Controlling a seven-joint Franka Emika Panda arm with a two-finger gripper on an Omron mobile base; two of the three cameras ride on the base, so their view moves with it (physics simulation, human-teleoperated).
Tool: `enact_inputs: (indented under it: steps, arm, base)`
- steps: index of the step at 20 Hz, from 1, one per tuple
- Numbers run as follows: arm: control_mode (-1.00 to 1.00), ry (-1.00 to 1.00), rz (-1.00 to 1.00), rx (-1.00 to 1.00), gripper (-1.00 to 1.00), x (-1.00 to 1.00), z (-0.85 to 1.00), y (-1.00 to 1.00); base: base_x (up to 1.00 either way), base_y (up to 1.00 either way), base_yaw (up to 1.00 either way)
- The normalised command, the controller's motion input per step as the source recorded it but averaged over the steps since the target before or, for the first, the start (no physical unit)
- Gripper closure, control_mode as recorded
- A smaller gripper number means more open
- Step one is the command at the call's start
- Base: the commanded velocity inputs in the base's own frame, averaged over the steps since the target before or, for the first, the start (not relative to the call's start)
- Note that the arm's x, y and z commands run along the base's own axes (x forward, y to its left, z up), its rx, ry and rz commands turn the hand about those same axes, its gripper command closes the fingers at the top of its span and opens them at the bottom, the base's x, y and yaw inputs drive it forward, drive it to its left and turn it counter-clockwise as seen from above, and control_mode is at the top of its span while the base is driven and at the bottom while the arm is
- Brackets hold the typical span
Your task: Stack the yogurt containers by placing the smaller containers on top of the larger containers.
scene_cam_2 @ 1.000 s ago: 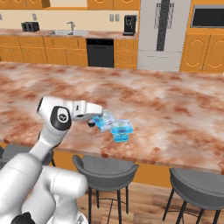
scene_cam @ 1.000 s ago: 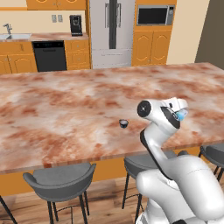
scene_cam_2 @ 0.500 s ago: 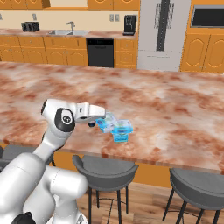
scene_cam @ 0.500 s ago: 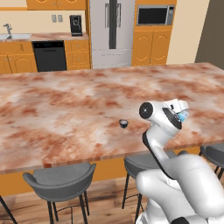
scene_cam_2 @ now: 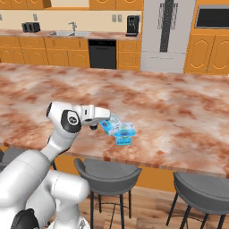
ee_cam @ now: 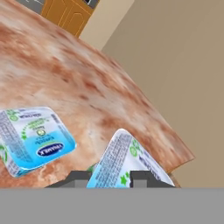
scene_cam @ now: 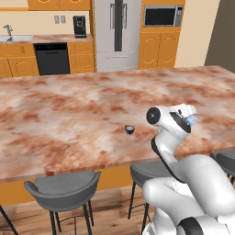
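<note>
Marbled reddish tabletop [scene_cam_2: 179,112] carries 3 yogurt containers. The end effector [ee_cam: 110,178] is clamped on a light-blue pack [ee_cam: 124,162], held tilted above the surface. Just beside it rests the second blue pack [ee_cam: 33,140], flat on the tabletop near the front edge. A tiny dark cup [scene_cam: 130,130] sits well apart, to the arm's left.

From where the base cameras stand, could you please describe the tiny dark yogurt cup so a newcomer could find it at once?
Start at the long marbled island counter with grey stools along its near edge. Near that edge, left of the white arm's hand, sits the dark round cup, alone on bare stone. Unlike the light-blue boxy packs by the gripper, it is tiny, dark and round.
</note>
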Motion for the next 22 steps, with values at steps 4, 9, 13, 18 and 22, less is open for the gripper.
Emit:
enact_inputs:
  steps: [4, 9, 13, 18, 22]
  arm:
    - [-1.0, 0.0, 0.0, 0.0, 1.0, 0.16, -0.05, 0.0]
    - [-1.0, 0.0, 0.0, 0.0, 1.0, 0.17, -0.09, 0.0]
    - [-1.0, 0.0, 0.0, 0.0, 1.0, 0.18, -0.11, 0.0]
    - [-1.0, 0.0, 0.0, 0.0, 1.0, 0.19, -0.13, 0.0]
    - [-1.0, 0.0, 0.0, 0.0, 1.0, 0.19, -0.14, -0.01]
  base:
    - [0.0, 0.0, 0.0]
    - [0.0, 0.0, 0.0]
    - [0.0, 0.0, 0.0]
    - [0.0, 0.0, 0.0]
    - [0.0, 0.0, 0.0]
